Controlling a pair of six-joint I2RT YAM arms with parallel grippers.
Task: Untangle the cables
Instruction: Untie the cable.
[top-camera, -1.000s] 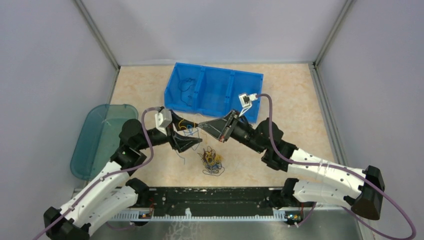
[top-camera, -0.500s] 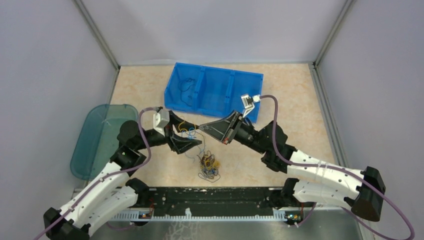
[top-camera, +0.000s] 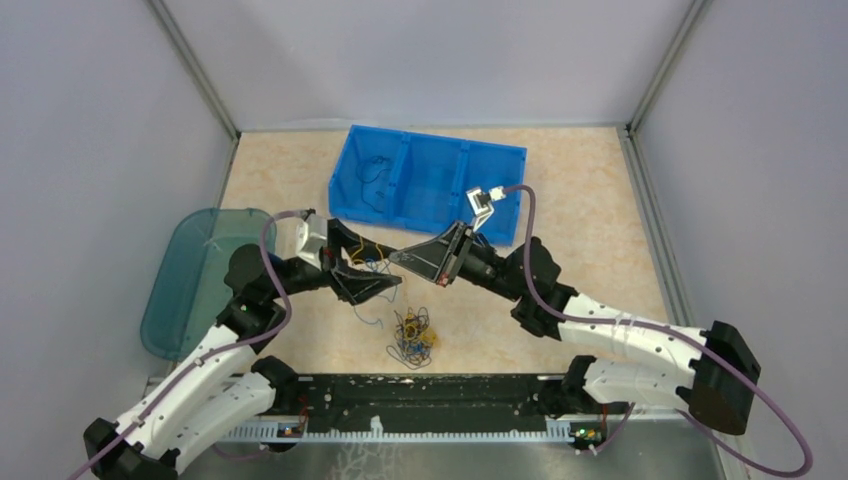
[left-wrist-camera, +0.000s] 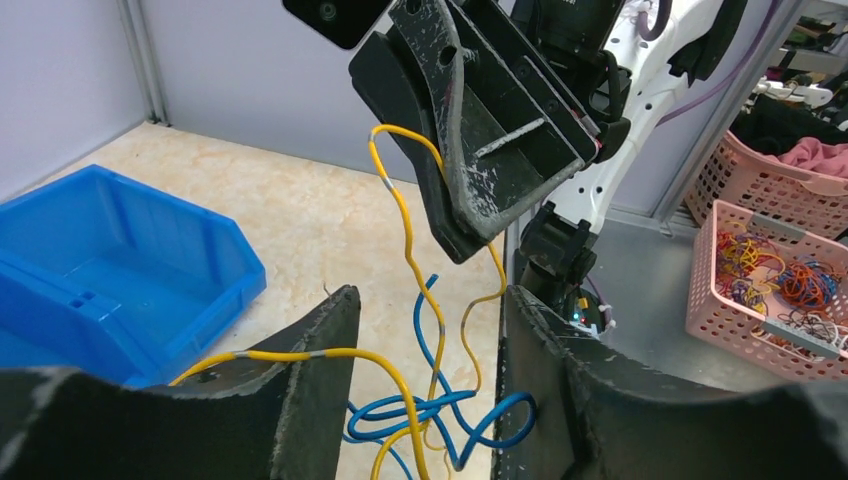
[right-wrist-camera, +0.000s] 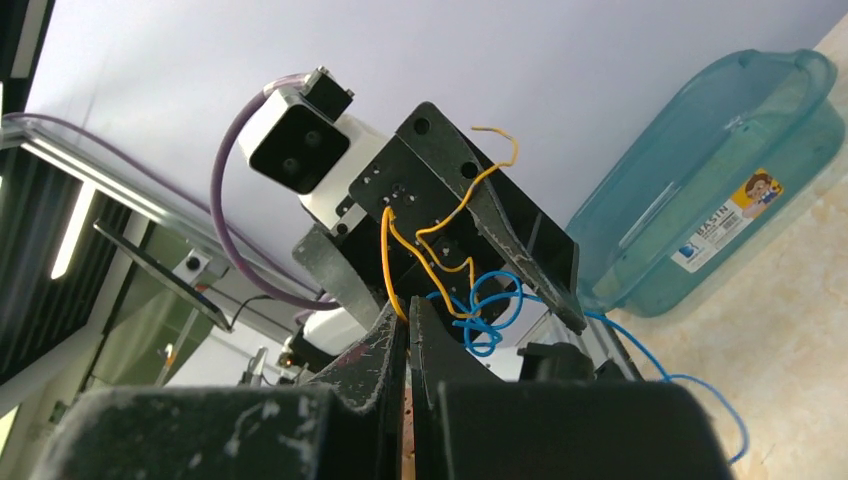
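Note:
A tangle of black, blue and yellow-orange cables (top-camera: 412, 335) lies on the table in front of both arms. A few strands rise from it to the grippers. My right gripper (top-camera: 395, 256) is shut on a yellow cable (right-wrist-camera: 388, 250) at its tip (right-wrist-camera: 408, 305). My left gripper (top-camera: 383, 268) faces it, jaws wide open (left-wrist-camera: 425, 300). The yellow cable (left-wrist-camera: 405, 215) and a looped blue cable (left-wrist-camera: 440, 410) hang between the left fingers, and the yellow one lies over the left finger (left-wrist-camera: 300, 350). The blue cable (right-wrist-camera: 490, 300) trails down to the table.
A blue three-compartment bin (top-camera: 430, 150) stands behind the grippers, with a thin black wire (top-camera: 375, 170) in its left compartment. A teal translucent basin (top-camera: 190, 280) lies at the left edge. The black rail (top-camera: 430, 405) runs along the near edge. Pink baskets (left-wrist-camera: 780, 290) sit off the table.
Both grippers have turned a little, still facing each other. The cable tangle on the table has slid left and nearer the rail, with strands stretched up.

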